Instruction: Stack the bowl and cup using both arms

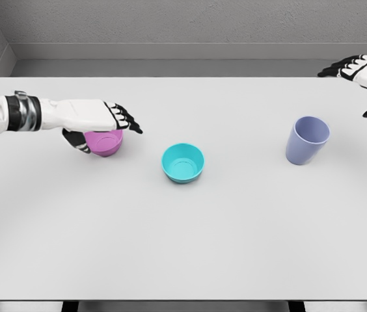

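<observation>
A pink bowl (105, 144) sits on the white table (235, 247) at the left. My left hand (105, 134) hovers right over it: the fingers (126, 121) reach past its right rim and the thumb (74, 140) lies by its left side, open, not closed on it. A teal bowl (183, 162) stands upright in the middle of the table. A lavender cup (307, 140) stands upright at the right. My right hand (353, 91) is up and to the right of the cup, well apart from it, with its fingers spread and holding nothing.
A grey wall runs behind the table's far edge. The table's near edge crosses the bottom of the view.
</observation>
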